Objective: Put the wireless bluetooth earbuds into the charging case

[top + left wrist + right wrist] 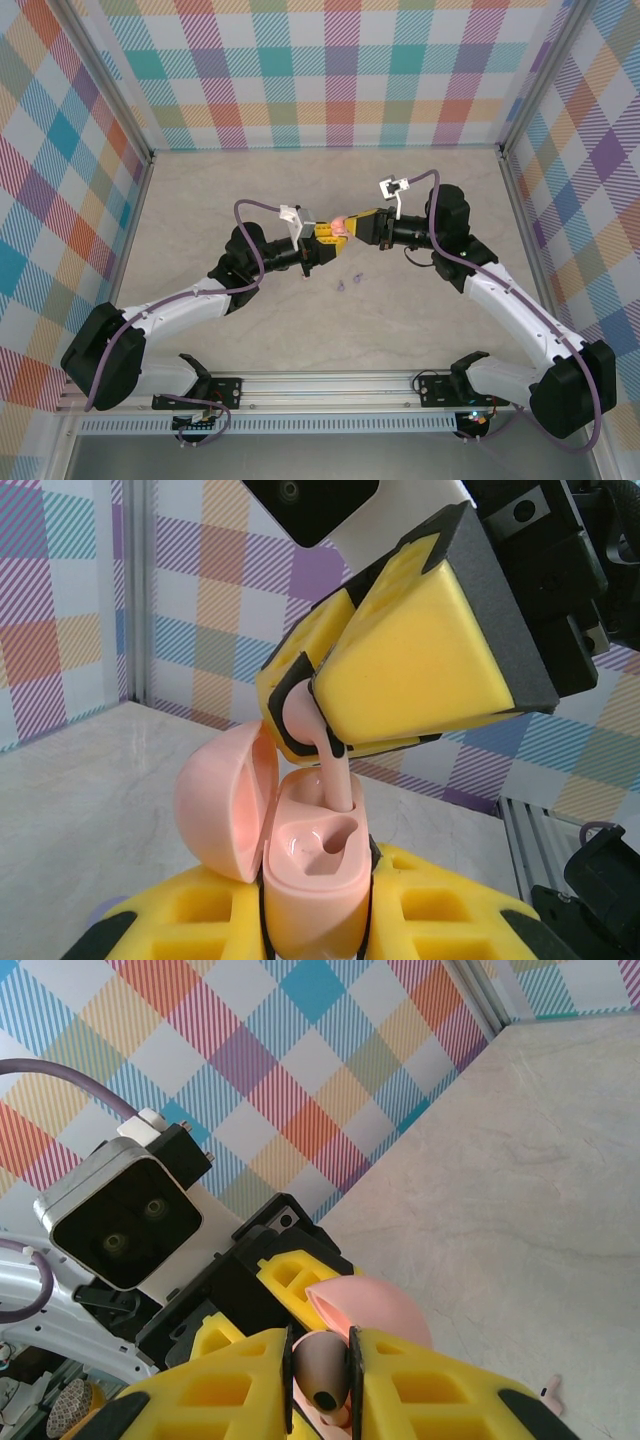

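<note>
Midair, right gripper pinches a pink earbud, stem tip in the case clamped by left gripper.

Laboratory robot cell: plaid panel walls enclose a pale marbled bench, aluminium mounting rail along its near edge.

Left arm and right arm, lower corners of the top view, have white shells, black joints and bases, a purple cable looped along each, black-edged yellow fingers, silver-grey wrist camera.
</note>
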Controlling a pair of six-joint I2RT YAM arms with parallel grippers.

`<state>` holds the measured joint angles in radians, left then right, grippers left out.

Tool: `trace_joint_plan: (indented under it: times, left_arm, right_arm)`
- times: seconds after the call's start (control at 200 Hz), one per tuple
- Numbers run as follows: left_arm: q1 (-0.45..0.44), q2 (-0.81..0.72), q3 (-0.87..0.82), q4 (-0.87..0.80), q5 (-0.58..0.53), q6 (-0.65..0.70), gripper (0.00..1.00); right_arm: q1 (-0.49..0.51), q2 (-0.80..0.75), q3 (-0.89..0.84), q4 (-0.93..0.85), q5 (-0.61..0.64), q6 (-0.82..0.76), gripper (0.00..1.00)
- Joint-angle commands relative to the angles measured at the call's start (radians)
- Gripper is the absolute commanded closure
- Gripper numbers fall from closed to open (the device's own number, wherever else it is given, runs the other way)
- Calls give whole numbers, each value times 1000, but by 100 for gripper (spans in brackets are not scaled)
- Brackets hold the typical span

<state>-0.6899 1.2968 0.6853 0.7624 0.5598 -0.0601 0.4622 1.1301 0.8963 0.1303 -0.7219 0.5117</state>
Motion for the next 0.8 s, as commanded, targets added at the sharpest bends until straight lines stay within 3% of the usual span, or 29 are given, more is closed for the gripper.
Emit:
trace_joint_plan:
  times: [0.0,0.395,0.795]
  left_arm:
    - [-12,-4,33,48,-3,-6,84]
    - [-12,-7,43,27,30,2,84]
    - [-12,-5,51,-8,35,20,85]
  right_arm:
    - [7,-18,-11,10,-7,-28,76]
    - [9,-27,3,-79,38,-72,70]
    - [9,-39,28,-148,93,-103,52]
